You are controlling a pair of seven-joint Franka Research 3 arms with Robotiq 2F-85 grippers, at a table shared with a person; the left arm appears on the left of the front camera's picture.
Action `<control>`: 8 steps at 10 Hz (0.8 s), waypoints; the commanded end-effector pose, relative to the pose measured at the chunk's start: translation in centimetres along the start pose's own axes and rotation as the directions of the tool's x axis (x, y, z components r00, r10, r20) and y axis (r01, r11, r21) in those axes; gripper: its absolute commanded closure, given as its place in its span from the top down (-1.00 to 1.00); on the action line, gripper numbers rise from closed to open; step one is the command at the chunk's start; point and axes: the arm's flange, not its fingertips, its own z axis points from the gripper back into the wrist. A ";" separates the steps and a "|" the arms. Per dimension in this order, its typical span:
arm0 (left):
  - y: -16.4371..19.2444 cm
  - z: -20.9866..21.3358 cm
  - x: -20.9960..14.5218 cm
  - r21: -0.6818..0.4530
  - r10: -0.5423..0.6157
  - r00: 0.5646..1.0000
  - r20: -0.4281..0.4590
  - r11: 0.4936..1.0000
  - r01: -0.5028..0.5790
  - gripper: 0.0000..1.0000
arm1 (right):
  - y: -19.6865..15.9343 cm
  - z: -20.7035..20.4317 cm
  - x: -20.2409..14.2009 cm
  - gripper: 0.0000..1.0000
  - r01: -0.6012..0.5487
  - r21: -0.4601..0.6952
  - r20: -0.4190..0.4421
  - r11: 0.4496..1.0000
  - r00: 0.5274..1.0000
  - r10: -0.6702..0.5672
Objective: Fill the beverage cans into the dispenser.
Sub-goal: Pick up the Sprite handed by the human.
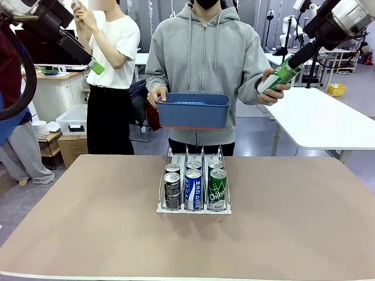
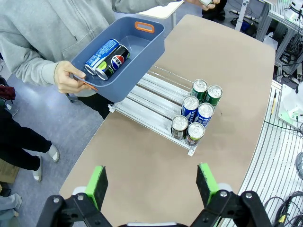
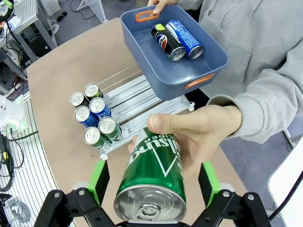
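Green silver-topped cider can (image 3: 151, 158) inside the spread right pincer (image 3: 154, 175), in a person's hand (image 3: 199, 132), left pincer (image 2: 152, 172) spread too, brown table (image 3: 66, 71) beyond.

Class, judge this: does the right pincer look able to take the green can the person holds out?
Probably yes: the green can sits between the pads of the open right pincer; only the person's hand grips its far end.

In the dispenser (image 1: 193, 211), the rear cans (image 1: 194, 165) sit mostly hidden, labels probably unreadable.
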 end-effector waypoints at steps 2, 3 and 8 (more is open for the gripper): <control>0.2 0.0 -0.1 0.005 0.007 1.000 -0.002 1.000 -0.007 1.00 | 0.0 0.1 -0.1 1.00 -0.002 0.003 -0.001 1.000 1.000 0.002; 0.2 0.0 -0.1 0.005 0.007 1.000 -0.002 1.000 -0.007 1.00 | 0.0 0.1 0.0 1.00 -0.016 -0.006 -0.008 1.000 1.000 0.016; 0.2 0.0 -0.1 0.005 0.007 1.000 -0.002 1.000 -0.007 1.00 | -0.1 0.1 -0.4 -0.19 0.004 0.018 -0.036 1.000 0.999 -0.003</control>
